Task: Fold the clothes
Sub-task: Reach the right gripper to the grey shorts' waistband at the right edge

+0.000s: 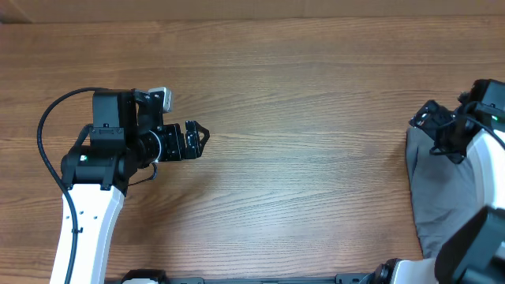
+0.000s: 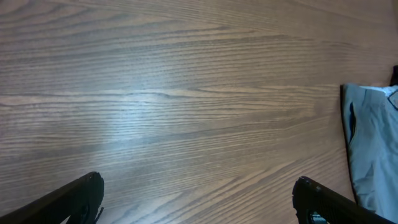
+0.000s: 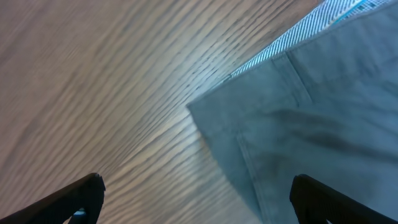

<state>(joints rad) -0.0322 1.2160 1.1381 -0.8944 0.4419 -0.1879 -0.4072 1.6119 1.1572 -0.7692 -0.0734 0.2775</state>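
Observation:
The grey shorts [image 1: 442,189] lie at the table's right edge, partly under my right arm. They show at the right edge of the left wrist view [image 2: 373,149] and fill the right of the right wrist view [image 3: 311,118], with a stitched seam and a pale striped inner band. My left gripper [image 1: 201,138] is open and empty over bare wood at the left, far from the shorts. My right gripper [image 1: 426,120] is open and hovers over the shorts' upper left corner, with nothing between its fingers [image 3: 196,196].
The wooden table [image 1: 300,158] spans the view between the two arms. A black cable [image 1: 47,126] loops off the left arm. The right arm's white body [image 1: 485,158] covers part of the shorts.

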